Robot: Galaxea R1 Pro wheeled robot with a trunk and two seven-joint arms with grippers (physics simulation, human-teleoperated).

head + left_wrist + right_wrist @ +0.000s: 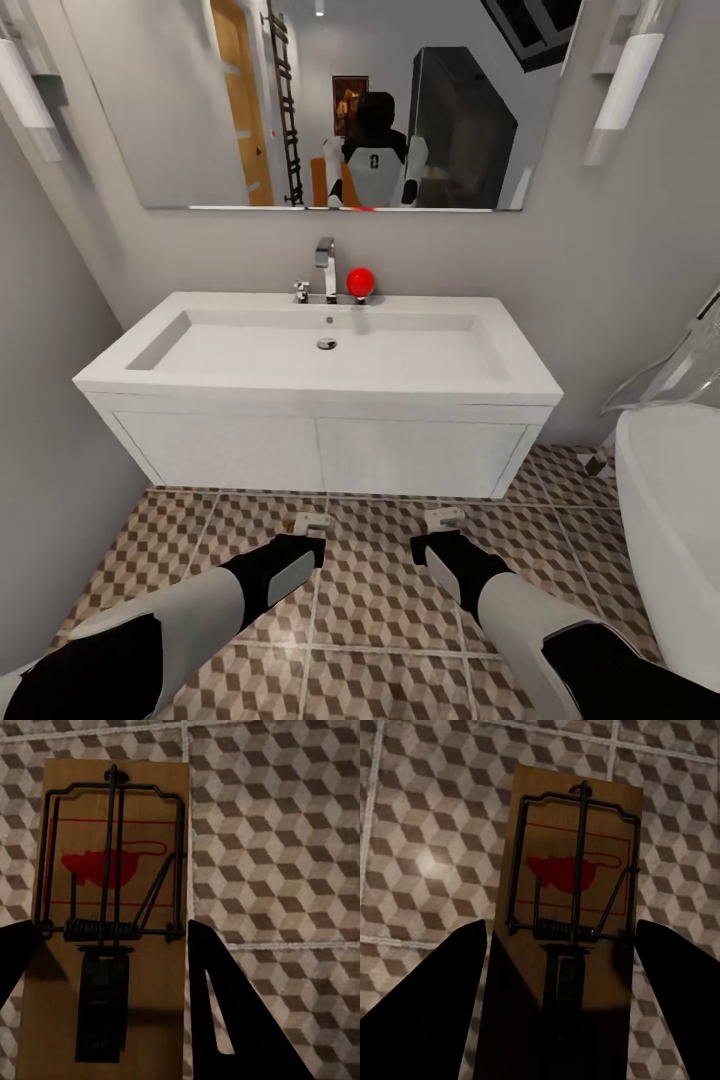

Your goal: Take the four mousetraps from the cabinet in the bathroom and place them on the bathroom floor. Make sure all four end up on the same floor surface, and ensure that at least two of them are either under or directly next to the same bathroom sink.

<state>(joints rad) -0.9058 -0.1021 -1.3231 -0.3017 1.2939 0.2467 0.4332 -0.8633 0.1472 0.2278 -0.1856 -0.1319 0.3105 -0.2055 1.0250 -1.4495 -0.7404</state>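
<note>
Each of my grippers holds one mousetrap low over the bathroom floor (380,610), just in front of the white sink (320,385). The left gripper (303,548) (112,924) is shut on a wooden mousetrap (310,523) (112,870) with a red mouse print and a wire spring. Its dark fingers (225,1012) press both long edges. The right gripper (437,545) (561,922) is shut on a second mousetrap (445,518) (574,855) in the same way. Both traps stick out past the fingertips toward the vanity front. The cabinet is in view.
A white bathtub (670,520) rises close on the right. A grey wall (50,400) closes in on the left. Above the basin are a chrome faucet (326,262), a red ball (360,281) and a wide mirror (330,100) reflecting the robot.
</note>
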